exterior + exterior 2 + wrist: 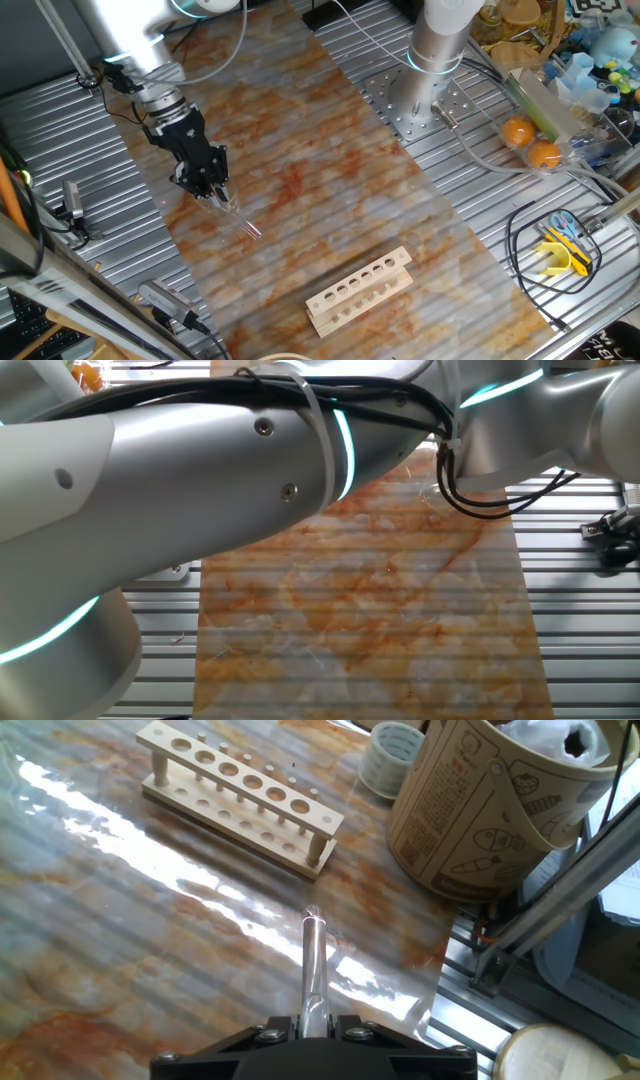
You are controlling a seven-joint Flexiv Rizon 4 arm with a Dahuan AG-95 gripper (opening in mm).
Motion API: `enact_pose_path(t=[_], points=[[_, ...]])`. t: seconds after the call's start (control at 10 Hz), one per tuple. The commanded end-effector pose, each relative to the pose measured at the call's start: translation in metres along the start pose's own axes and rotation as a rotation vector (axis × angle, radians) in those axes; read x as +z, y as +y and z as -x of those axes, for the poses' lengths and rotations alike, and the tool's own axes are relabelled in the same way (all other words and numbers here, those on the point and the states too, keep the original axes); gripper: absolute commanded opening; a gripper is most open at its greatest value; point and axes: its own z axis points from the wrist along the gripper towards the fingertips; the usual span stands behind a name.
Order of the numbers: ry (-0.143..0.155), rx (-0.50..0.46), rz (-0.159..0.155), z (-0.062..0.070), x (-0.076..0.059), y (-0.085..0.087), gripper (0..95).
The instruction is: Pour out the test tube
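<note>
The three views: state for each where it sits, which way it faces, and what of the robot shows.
One fixed view: high above, looking down on the marbled table; shows the arm, gripper, test tube, wooden rack.
The other fixed view: high above the table, facing steeply down on it; the arm's links fill the frame.
Hand view: on the hand, looking along the test tube toward the wooden rack; gripper at the bottom edge.
Shared: the marbled table.

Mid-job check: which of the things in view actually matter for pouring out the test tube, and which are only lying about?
In the job:
test tube, gripped at its near end
end effector, shut on the tube
wooden rack, holes empty

Lying about:
two oranges
printed paper tub
tape roll
yellow-handled tool
</note>
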Motion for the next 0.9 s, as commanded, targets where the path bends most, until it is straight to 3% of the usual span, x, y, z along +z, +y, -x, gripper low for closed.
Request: enact_pose_path(t=[0.1, 0.9], points=[[-0.004, 0.002, -0.001, -0.0006, 0.0, -0.0006, 0.0], [-0.032, 0.009, -0.023, -0.0024, -0.0017, 0.0008, 0.0]])
